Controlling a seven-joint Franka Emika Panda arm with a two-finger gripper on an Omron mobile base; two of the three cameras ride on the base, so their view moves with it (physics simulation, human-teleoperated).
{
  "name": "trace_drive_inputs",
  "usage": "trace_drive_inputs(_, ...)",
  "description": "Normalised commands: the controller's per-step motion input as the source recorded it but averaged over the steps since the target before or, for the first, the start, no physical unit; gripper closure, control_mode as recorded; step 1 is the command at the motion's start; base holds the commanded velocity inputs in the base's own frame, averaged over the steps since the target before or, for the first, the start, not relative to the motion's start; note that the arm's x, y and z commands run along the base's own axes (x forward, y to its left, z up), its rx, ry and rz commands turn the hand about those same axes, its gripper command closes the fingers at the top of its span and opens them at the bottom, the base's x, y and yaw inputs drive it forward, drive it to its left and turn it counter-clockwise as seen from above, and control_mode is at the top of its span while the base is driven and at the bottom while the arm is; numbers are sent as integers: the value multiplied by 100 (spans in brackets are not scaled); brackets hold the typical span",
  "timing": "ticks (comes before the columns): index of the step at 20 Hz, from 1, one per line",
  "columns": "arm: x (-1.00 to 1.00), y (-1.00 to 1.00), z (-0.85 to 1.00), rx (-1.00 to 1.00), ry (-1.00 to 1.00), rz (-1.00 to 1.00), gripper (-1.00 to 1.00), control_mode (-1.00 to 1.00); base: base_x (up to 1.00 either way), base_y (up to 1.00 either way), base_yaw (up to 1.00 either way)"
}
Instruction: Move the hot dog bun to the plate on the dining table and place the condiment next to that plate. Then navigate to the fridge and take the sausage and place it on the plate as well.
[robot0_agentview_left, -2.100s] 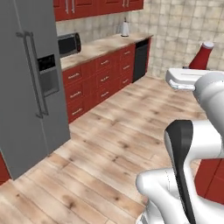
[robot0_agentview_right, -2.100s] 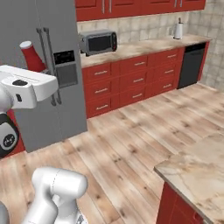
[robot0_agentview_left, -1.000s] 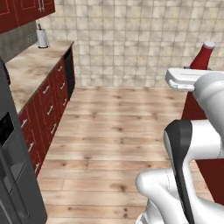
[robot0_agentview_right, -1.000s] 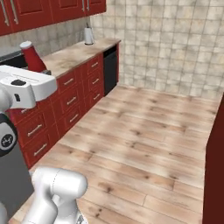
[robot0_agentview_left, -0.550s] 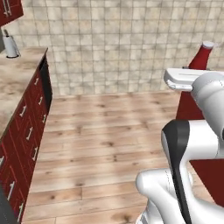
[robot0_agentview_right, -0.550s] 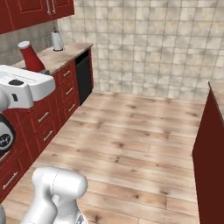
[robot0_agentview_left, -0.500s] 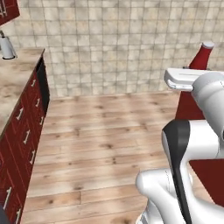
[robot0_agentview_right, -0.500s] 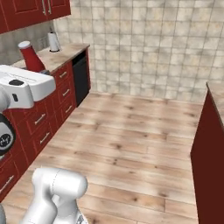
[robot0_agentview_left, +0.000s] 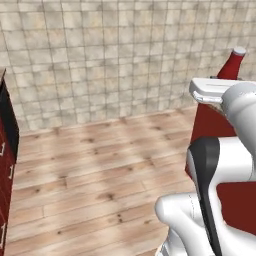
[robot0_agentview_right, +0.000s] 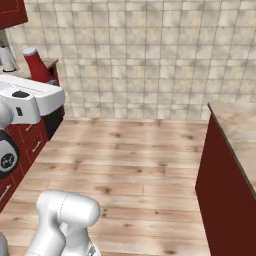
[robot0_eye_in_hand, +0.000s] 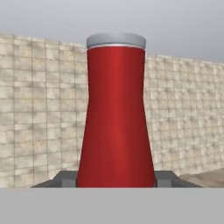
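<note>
gripper (robot0_eye_in_hand: 116, 178): jaws part-open, clamped on base of condiment bottle (robot0_eye_in_hand: 115, 118)
bottle: upright, grey cap on top
backdrop: tiled wall (robot0_agentview_left: 110, 55), wood floor (robot0_agentview_right: 130, 160)

The condiment (robot0_eye_in_hand: 116, 118) was deep red with a pale grey cap. The wall (robot0_agentview_left: 110, 55) was beige tiled, the floor (robot0_agentview_right: 130, 160) light wood planks, the cabinets (robot0_agentview_right: 220, 200) dark red.

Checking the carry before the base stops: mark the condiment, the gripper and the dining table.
condiment (robot0_eye_in_hand: 115, 118), hand view, middle of its red body.
gripper (robot0_eye_in_hand: 115, 178), hand view, midway between the two grey fingertips flanking the bottle's base.
dining table (robot0_agentview_right: 239, 125), right base view, bare marble top above the red cabinet side.
</note>
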Motion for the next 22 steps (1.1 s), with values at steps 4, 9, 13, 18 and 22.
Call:
trace_drive_inputs(4, 0, 0, 0, 0, 0, 0, 100, 100, 100, 20, -41)
trace_drive_inputs(9, 0, 0, 0, 0, 0, 0, 100, 100, 100, 29, -45)
trace_drive_inputs(13, 0, 0, 0, 0, 0, 0, 100, 100, 100, 36, -46)
trace_drive_inputs(18, 0, 0, 0, 0, 0, 0, 100, 100, 100, 46, -47)
trace_drive_inputs(22, 0, 0, 0, 0, 0, 0, 100, 100, 100, 37, -47)
